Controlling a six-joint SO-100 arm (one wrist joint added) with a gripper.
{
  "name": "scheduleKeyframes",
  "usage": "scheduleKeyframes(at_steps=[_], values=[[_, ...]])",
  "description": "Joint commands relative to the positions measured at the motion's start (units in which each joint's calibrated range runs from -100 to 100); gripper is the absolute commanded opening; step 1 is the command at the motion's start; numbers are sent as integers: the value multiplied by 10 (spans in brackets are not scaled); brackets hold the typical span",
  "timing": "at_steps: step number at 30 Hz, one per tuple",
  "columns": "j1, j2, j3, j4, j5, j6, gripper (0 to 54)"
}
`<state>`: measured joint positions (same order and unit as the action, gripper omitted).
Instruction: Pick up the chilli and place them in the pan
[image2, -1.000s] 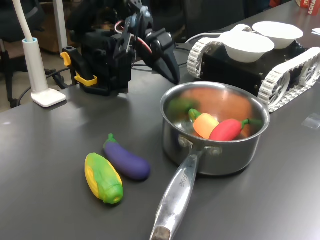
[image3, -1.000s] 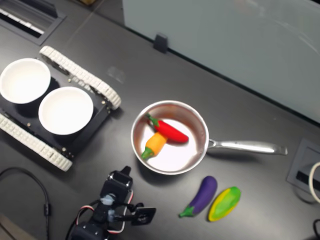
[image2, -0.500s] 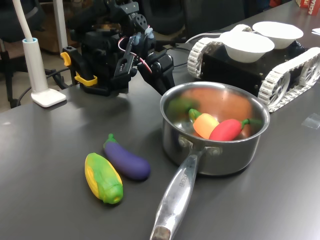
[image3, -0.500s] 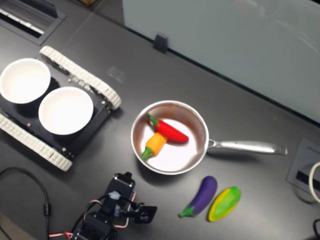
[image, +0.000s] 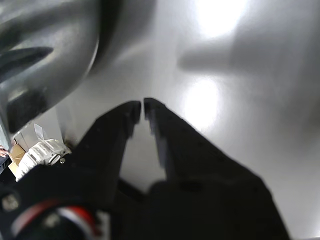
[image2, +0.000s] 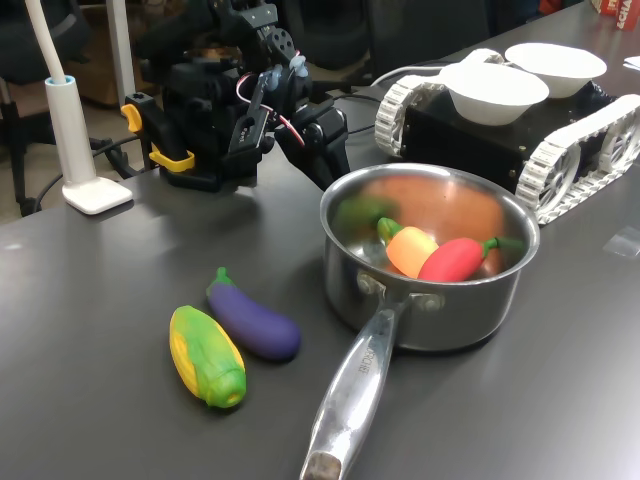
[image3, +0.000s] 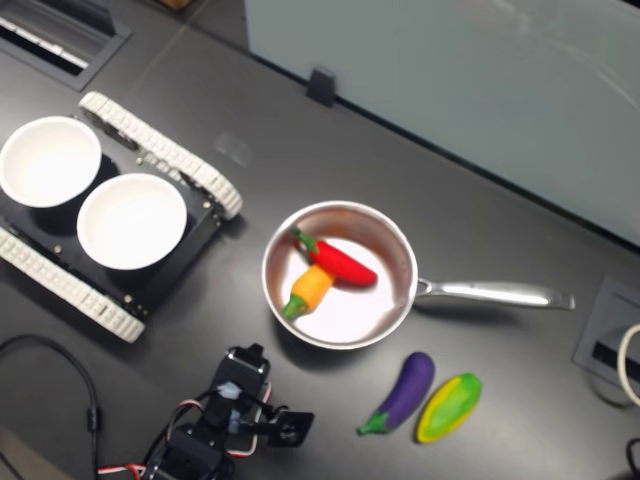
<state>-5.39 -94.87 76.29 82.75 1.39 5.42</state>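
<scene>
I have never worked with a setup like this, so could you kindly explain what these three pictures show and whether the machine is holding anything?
The black machine is a small robot arm whose gripper ends in two dark fingers. The blurry picture comes from a camera on its wrist: the gripper there is nearly shut on nothing, above the grey table. The first exterior view looks across the table; the second exterior view looks down from above. The round shiny steel pan with a long handle already holds the smooth red toy chilli and an orange toy pepper. Beside the pan lie a purple toy eggplant and a yellow-green toy corn cob. Two white bowls sit on a tracked vehicle.
</scene>
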Motion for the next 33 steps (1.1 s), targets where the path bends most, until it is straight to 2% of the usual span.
scheduleKeyframes(at_steps=[1, 33], values=[[-21, -6, -12, -30, 16, -4, 0], [-19, -6, -12, -30, 13, -4, 0]])
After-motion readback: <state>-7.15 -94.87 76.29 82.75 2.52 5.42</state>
